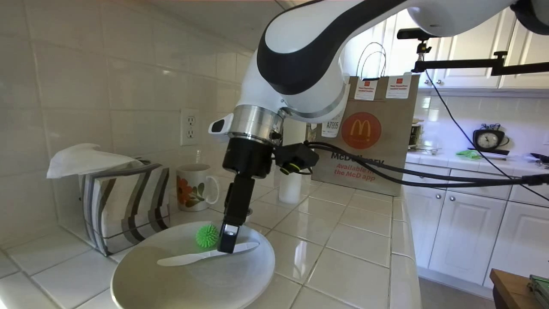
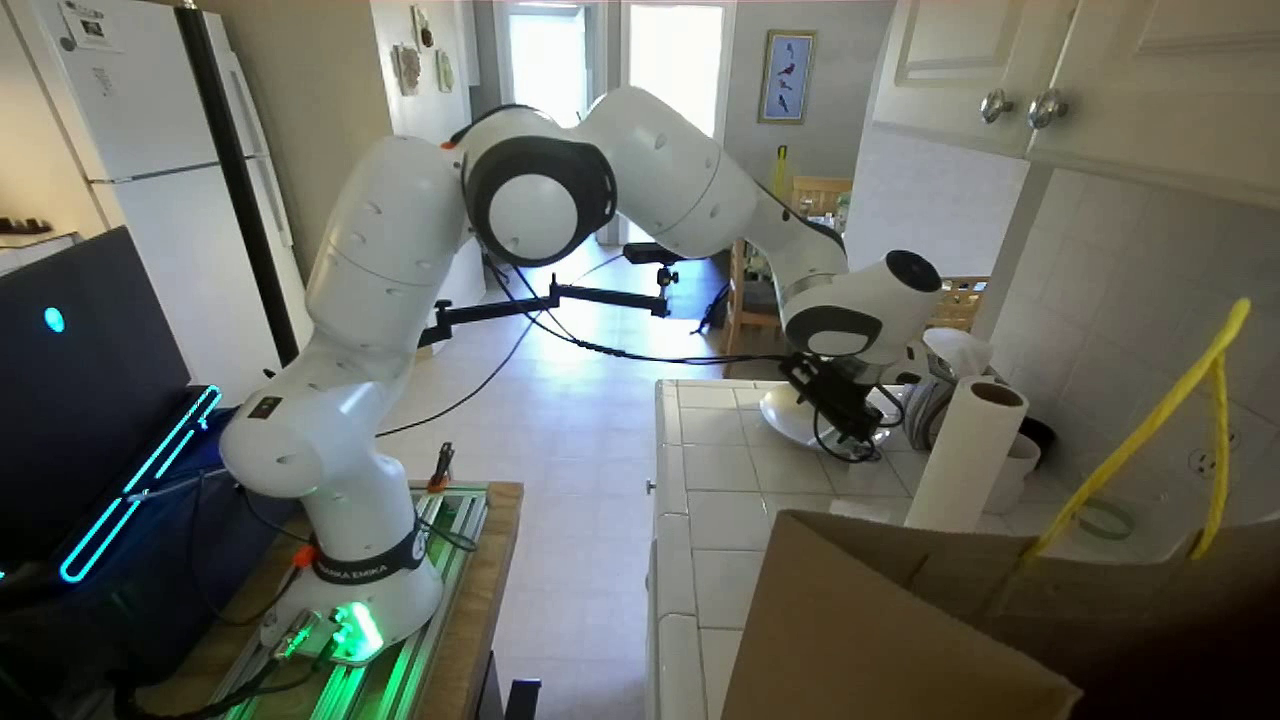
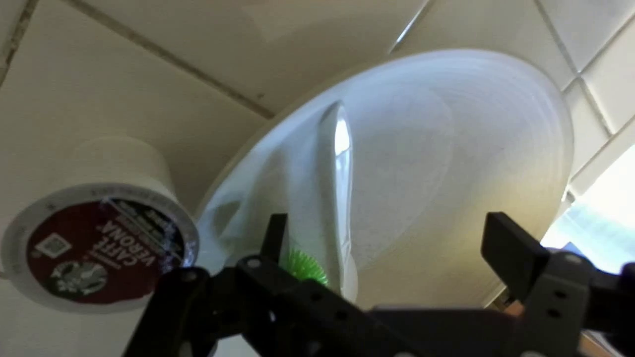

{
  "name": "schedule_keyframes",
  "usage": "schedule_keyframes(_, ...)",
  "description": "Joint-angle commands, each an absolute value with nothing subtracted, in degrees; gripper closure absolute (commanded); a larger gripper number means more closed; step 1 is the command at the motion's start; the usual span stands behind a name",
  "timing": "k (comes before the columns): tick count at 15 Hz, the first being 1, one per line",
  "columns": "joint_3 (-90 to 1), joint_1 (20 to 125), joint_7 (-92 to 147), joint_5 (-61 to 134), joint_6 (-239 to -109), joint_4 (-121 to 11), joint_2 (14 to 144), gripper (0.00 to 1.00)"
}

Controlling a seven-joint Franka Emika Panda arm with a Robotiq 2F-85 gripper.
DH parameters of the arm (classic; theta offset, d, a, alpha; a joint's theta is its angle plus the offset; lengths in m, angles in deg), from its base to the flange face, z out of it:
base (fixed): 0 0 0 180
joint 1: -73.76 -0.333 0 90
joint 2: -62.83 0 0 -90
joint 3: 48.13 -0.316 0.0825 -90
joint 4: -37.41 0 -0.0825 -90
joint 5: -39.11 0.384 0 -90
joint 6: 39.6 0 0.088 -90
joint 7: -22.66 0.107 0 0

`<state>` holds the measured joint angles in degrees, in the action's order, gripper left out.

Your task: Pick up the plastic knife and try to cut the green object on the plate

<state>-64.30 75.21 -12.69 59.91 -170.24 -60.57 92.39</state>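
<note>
Gripper [image 3: 387,235] low over plate [image 3: 496,144], pointing down, fingers [image 3: 511,253] spread wide. Knife [image 3: 343,173] lies in the plate, between the fingers in wrist view, closer to one; contact unclear. Green ball [image 1: 207,236] just beside knife, also in plate. Coffee pod [image 3: 104,248] near plate. Mug [image 1: 193,186], striped napkin holder by tiled wall [image 1: 73,98]. Paper bag [image 1: 386,116] farther along counter [image 1: 343,274].

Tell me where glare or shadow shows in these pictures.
Wrist view: a bright glare patch on the plastic knife, and shadows on the plate beside it; in an exterior view, white glints on the glossy counter tiles; in an exterior view, openings at the back washed out to white.
</note>
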Motion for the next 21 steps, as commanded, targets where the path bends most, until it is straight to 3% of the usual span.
schedule_keyframes(1,-65.2,76.0,-14.4,62.0,-168.3,-58.3,94.3,0.00)
schedule_keyframes(6,-65.2,76.3,-14.5,62.7,-168.0,-58.6,94.3,0.02)
schedule_keyframes(10,-65.2,76.3,-14.4,63.4,-167.8,-58.3,94.4,0.28)
schedule_keyframes(11,-65.2,76.3,-14.3,63.5,-167.7,-58.3,94.3,0.31)
schedule_keyframes(15,-64.9,76.1,-13.8,63.1,-166.6,-59.1,93.6,0.20)
schedule_keyframes(21,-64.6,76.5,-13.5,63.6,-165.1,-60.8,92.7,0.26)
